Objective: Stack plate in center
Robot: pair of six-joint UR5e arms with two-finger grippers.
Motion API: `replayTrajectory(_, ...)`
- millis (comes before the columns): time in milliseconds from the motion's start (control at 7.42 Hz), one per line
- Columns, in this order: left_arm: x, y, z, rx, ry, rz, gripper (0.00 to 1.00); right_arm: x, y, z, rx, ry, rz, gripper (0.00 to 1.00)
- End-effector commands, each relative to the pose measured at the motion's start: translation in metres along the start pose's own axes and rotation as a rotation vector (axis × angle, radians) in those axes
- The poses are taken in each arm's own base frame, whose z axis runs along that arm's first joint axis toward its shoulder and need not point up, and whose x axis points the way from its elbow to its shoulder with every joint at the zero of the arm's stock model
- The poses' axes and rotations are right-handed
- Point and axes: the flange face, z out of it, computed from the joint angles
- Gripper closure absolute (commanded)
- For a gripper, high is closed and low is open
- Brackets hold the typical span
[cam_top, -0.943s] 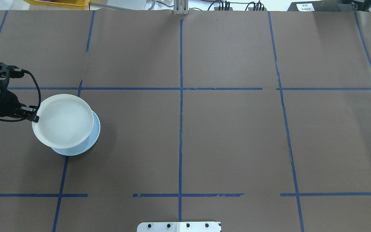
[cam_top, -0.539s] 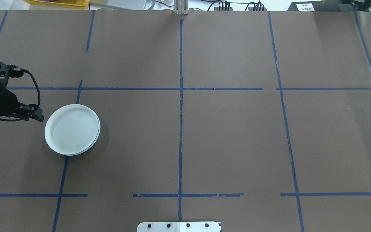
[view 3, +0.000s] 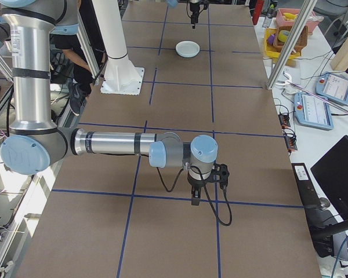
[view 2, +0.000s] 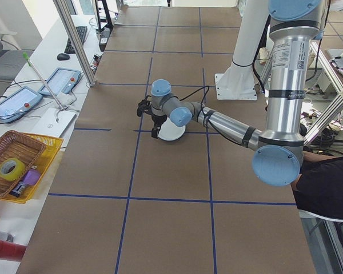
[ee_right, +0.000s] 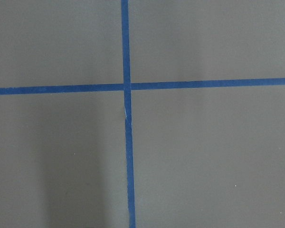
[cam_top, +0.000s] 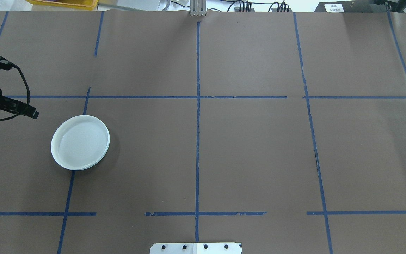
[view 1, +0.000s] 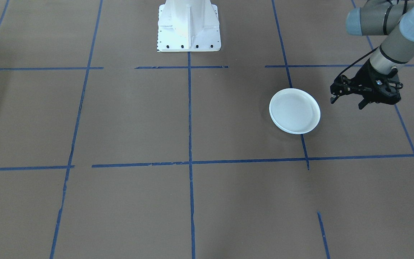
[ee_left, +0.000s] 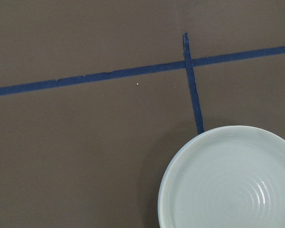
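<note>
Since the earlier frames the white plate [cam_top: 80, 142] has dropped onto the blue plate [cam_top: 106, 151], nearly hiding it, and the left gripper [view 1: 347, 101], jaws spread and empty, has pulled away. The stack sits left of the table's middle. Keep retreating up and clear. The right gripper's [view 3: 195, 198] jaws: cannot tell
</note>
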Motion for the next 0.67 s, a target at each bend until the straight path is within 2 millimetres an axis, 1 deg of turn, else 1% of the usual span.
replayTrajectory(0, -0.087, -0.013, -0.032, 0.048, -0.079, 0.135, 0.0, 0.0, 0.0, 0.0, 0.0, 0.0, -0.001, 0.0)
replayTrajectory(135, -0.128, -0.013, -0.049, 0.028, -0.121, 0.105, 0.0, 0.0, 0.0, 0.0, 0.0, 0.002, 0.0, 0.0)
replayTrajectory(270, -0.162, -0.008, -0.063, -0.01, -0.126, 0.048, 0.0, 0.0, 0.0, 0.0, 0.0, 0.0, -0.001, 0.0)
replayTrajectory(404, -0.201, 0.003, -0.083, -0.046, -0.119, -0.032, 0.0, 0.0, 0.0, 0.0, 0.0, 0.002, -0.001, 0.0)
replayTrajectory(539, -0.227, 0.018, -0.095, -0.08, -0.093, -0.104, 0.0, 0.0, 0.0, 0.0, 0.0, 0.002, -0.001, 0.0)
